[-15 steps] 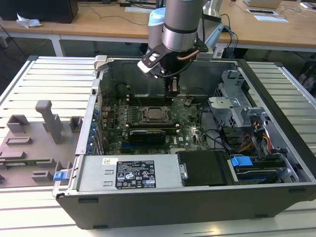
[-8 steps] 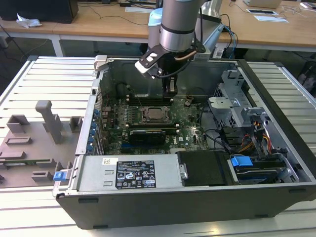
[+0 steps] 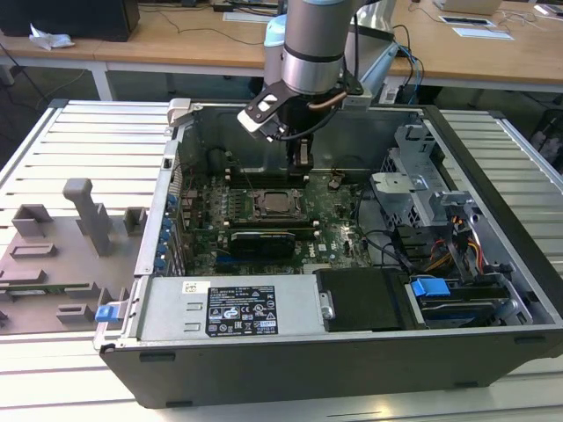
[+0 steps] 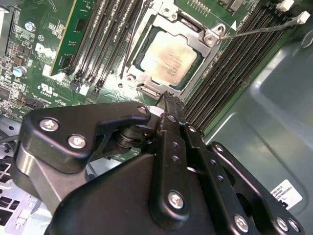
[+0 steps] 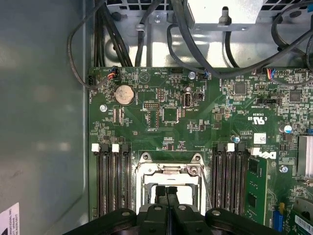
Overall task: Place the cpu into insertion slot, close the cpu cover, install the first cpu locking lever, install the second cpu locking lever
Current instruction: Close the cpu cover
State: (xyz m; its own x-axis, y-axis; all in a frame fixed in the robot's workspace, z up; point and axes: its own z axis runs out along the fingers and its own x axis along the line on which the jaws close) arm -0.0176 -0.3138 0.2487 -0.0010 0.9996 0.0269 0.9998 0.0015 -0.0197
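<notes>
The cpu lies flat in the insertion slot on the green motherboard, its dull silver top showing. The cpu cover, a silvery metal frame, lies down around it with the chip visible through its window. A thin metal locking lever runs along one side of the socket. My gripper hangs just above the socket's edge, black fingers pressed together and holding nothing. In the exterior view the gripper stands inside the case, just behind the socket. In the first wrist view the fingers hide part of the cpu.
Long black memory slots flank the socket on both sides. The open computer case walls surround the board, with cables and a drive cage at the exterior view's right. Grey fixtures stand on the table at the exterior view's left.
</notes>
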